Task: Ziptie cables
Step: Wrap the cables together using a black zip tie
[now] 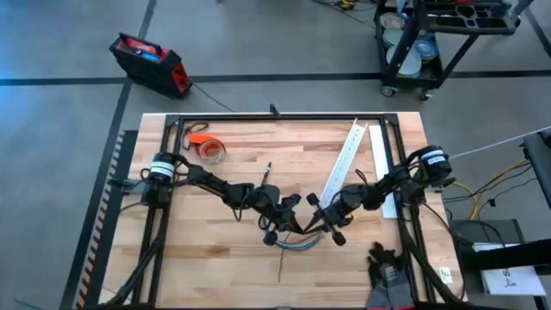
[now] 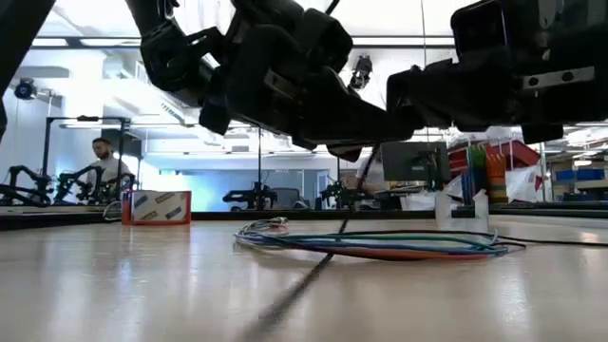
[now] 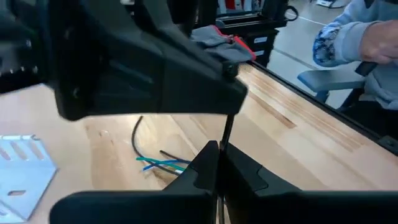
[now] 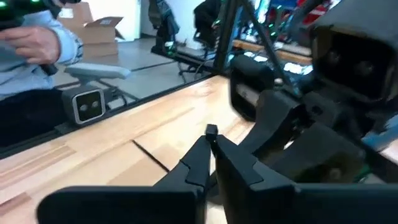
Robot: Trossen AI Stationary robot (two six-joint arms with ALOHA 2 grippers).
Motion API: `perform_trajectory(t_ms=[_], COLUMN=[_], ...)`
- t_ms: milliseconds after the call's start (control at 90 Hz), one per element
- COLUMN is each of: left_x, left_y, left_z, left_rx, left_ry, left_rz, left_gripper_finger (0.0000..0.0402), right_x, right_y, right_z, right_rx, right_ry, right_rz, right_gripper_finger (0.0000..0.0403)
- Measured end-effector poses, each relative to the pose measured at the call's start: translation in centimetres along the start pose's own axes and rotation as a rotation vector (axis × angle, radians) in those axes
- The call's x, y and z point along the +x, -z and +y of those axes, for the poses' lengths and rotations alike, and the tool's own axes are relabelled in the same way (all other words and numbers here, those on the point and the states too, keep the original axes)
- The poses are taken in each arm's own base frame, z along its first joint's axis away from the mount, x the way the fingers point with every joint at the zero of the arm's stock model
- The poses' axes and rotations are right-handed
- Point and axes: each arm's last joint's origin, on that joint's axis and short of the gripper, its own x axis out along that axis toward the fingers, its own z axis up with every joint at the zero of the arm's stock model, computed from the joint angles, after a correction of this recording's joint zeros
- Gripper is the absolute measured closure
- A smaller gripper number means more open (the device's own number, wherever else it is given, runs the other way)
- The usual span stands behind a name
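1. The left gripper [image 1: 277, 226] hangs over the near middle of the table [image 1: 215, 267], its fingers [image 3: 202, 165] closed on the ziptie [image 3: 225, 134], which rises as a thin dark strip from between them in the left wrist view.
2. The right gripper [image 1: 325, 222] faces it from just beside, with its fingers [image 4: 199, 158] pressed together. They seem to pinch the ziptie's small squared end, though the right wrist view is too crowded to be sure.
3. The ziptie's long axis runs toward the near table edge: in the low view it slants down from the grippers to the wood, and from above its free end lies on the boards below the bundle.
4. The cables [image 1: 301, 244], green, blue and dark, lie in a flat loose loop on the table right under both grippers, their length running left to right.
5. A white slotted channel [image 1: 344, 164] lies diagonally behind the right arm.
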Motion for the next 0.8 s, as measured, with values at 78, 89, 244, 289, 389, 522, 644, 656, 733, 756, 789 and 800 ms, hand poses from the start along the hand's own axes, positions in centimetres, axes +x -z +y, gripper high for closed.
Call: perform_trajectory(t_ms=[78, 89, 244, 289, 389, 522, 644, 656, 733, 756, 789, 800], left_x=[0.0, 0.0, 0.0, 0.0, 0.0, -0.1, -0.2, -0.2, -0.2, -0.2, -0.2, -0.2], left_y=[0.0, 0.0, 0.0, 0.0, 0.0, 0.1, 0.3, 0.3, 0.3, 0.4, 0.4, 0.4], left_z=[-0.1, -0.1, -0.1, -0.1, -0.3, -0.4, -0.4, -0.4, -0.4, -0.4, -0.4, -0.4], left_rx=[0.008, 0.01, 0.013, 0.013, 0.017, 0.031, 0.028, 0.028, 0.029, 0.029, 0.03, 0.031], left_ry=[0.018, 0.019, 0.045, 0.048, 0.084, 0.103, 0.104, 0.104, 0.104, 0.105, 0.107, 0.109], left_rz=[-0.003, -0.004, -0.01, -0.01, -0.018, -0.028, -0.03, -0.032, -0.031, -0.031, -0.031, -0.032], left_gripper_finger=[0.0401, 0.0401, 0.0402, 0.0402, 0.0401, 0.0401, 0.0401, 0.0401, 0.0401, 0.0401, 0.0401, 0.0401], right_x=[0.2, 0.2, 0.3, 0.3, 0.5, 1.0, 1.1, 1.1, 1.2, 1.2, 1.3, 1.3], right_y=[0.0, 0.0, -0.3, -0.4, -0.5, -0.9, -0.8, -0.9, -0.8, -0.9, -0.9, -0.9], right_z=[-0.1, -0.1, -0.2, -0.2, -0.3, -0.7, -0.7, -0.7, -0.8, -0.8, -0.8, -0.8], right_rx=[0.004, 0.005, -0.036, -0.058, -0.081, -0.097, -0.109, -0.111, -0.118, -0.122, -0.128, -0.131], right_ry=[-0.009, -0.009, -0.009, -0.009, -0.011, -0.022, -0.025, -0.025, -0.026, -0.026, -0.025, -0.025], right_rz=[0.009, 0.01, 0.0, -0.005, -0.01, -0.007, 0.002, 0.001, 0.007, 0.007, 0.004, 0.003], right_gripper_finger=[0.0345, 0.034, 0.0278, 0.0267, 0.0254, 0.0256, 0.0271, 0.0273, 0.0284, 0.0287, 0.0292, 0.0293])
